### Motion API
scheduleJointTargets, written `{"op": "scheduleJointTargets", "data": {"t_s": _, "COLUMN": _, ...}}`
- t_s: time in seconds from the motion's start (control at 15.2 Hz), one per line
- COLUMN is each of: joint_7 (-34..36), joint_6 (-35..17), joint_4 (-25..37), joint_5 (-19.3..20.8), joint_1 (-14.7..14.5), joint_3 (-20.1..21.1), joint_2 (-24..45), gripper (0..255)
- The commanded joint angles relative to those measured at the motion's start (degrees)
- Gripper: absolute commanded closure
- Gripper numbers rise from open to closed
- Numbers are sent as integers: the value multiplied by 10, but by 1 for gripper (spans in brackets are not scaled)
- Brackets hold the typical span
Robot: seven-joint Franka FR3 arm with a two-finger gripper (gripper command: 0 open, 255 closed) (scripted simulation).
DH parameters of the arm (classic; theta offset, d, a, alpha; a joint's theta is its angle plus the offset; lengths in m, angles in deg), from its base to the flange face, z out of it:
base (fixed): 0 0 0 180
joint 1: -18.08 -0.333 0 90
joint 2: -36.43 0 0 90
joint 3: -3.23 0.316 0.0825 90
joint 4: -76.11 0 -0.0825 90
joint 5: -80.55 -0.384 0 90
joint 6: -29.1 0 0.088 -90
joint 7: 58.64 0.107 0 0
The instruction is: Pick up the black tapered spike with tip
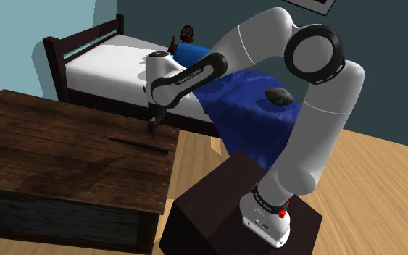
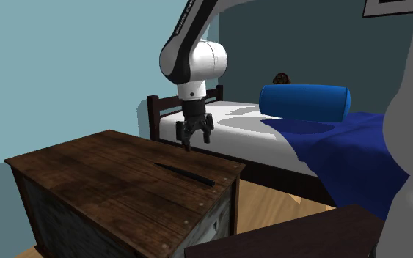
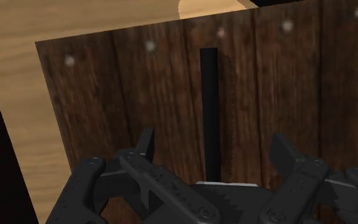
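Where the dark plank table (image 1: 50, 156) ends nearest the stand (image 1: 224, 199), the spike (image 1: 138, 145) lies flat on the top, just short of that edge. It is slim, straight and matte black, with no markings to be seen. In the shoulder view it thins to a fine point at its left end and thickens toward its right end. The second exterior view gives the same taper on the spike (image 2: 185, 174): narrow at the left, heavier at the right, near the table (image 2: 87, 190) corner. From the wrist view the spike (image 3: 209, 114) reads as a plain black bar running along the wood grain, with a thin shadow beside it; the taper is hard to judge there.

Gripper (image 1: 153, 124) hangs above the table top, over the spike and apart from it. Its fingers (image 3: 147, 143) stand wide, one to each side of the spike's line, touching nothing. In the second exterior view the gripper (image 2: 196, 141) points down with clear air under its tips.

Behind the table: a dark-framed bed (image 1: 86, 65), a blue blanket (image 1: 249, 109), a blue bolster (image 2: 305, 101), teal walls.
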Motion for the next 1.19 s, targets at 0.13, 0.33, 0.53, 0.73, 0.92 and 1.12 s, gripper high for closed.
{"op": "scheduleJointTargets", "data": {"t_s": 0.13, "joint_7": 3, "joint_6": -28, "joint_4": 60, "joint_5": 25, "joint_1": -17, "joint_3": 1, "joint_2": 85, "gripper": 0}}
{"op": "scheduleJointTargets", "data": {"t_s": 0.33, "joint_7": 4, "joint_6": -38, "joint_4": 116, "joint_5": 42, "joint_1": -32, "joint_3": 0, "joint_2": 149, "gripper": 0}}
{"op": "scheduleJointTargets", "data": {"t_s": 0.53, "joint_7": 6, "joint_6": -50, "joint_4": 131, "joint_5": 49, "joint_1": -37, "joint_3": -2, "joint_2": 175, "gripper": 0}}
{"op": "scheduleJointTargets", "data": {"t_s": 0.73, "joint_7": 9, "joint_6": -66, "joint_4": 134, "joint_5": 54, "joint_1": -39, "joint_3": -6, "joint_2": 193, "gripper": 0}}
{"op": "scheduleJointTargets", "data": {"t_s": 0.92, "joint_7": 12, "joint_6": -78, "joint_4": 137, "joint_5": 57, "joint_1": -41, "joint_3": -9, "joint_2": 210, "gripper": 0}}
{"op": "scheduleJointTargets", "data": {"t_s": 1.12, "joint_7": 13, "joint_6": -79, "joint_4": 136, "joint_5": 57, "joint_1": -41, "joint_3": -9, "joint_2": 209, "gripper": 255}}
